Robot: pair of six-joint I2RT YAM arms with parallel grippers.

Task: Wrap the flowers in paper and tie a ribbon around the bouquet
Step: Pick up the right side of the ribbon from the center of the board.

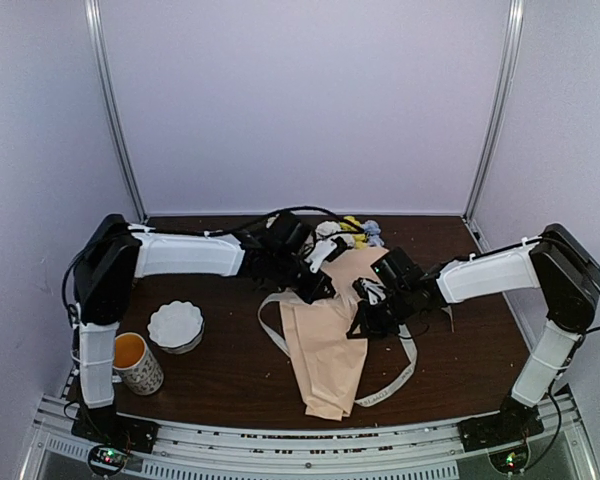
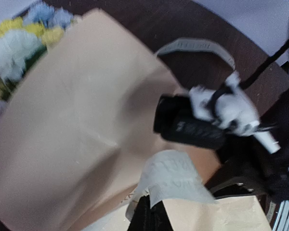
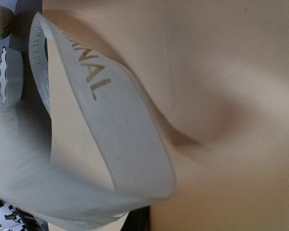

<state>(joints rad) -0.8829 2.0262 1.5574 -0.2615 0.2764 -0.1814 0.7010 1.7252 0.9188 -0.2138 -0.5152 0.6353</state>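
The bouquet (image 1: pixel 332 345) lies at the centre of the overhead frame on the dark worktop (image 1: pixel 230 375), its flowers (image 1: pixel 358 232) toward the top and the peach-tan paper (image 2: pixel 77 125) narrowing toward the bottom. The ribbon (image 3: pixel 120 134) loops out on both sides of the paper. The left tool (image 1: pixel 318 286) is clenched on the ribbon over the paper's upper part. The right tool (image 1: pixel 368 310) sits just beside it at the paper's right edge — released or grasping, I cannot tell. A white bowl (image 1: pixel 175 326) and a cup (image 1: pixel 137 363) stand at lower left.
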